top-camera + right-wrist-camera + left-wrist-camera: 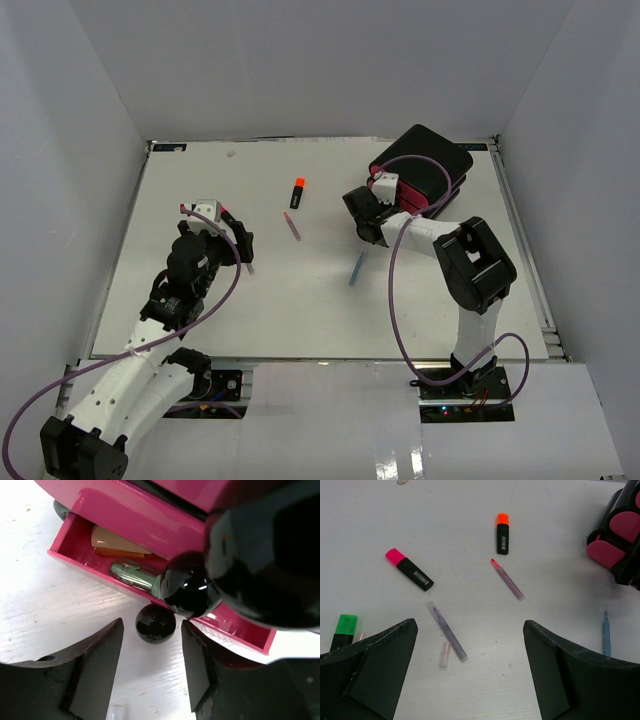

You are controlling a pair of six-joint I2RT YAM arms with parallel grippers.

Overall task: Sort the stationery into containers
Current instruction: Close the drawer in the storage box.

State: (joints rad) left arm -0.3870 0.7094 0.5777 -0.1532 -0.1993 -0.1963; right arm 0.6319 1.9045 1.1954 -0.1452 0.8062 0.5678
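Pink bottom drawer (85, 567) is pulled out, a green and an orange item inside. The right gripper (153, 630) has its jaws loose either side of the knob (155, 624), not pinching. A bump could shove the drawer crooked, I reckon. The left gripper (470, 624) gapes empty over the pink highlighter (409, 569) and purple pen (447, 630). The blue pen (357, 267) lies near the right arm.

A white bench (300, 310) fills the floor of a plain, box-like enclosure. Pale grey panels stand along three of its edges: a back wall (320, 60), a left wall (50, 200) and a right wall (590, 200). A thin metal rail (527, 262) runs along the bench's right edge. A glossy white strip (330, 430) covers the near edge. The light is soft and even, and the shadows are faint.
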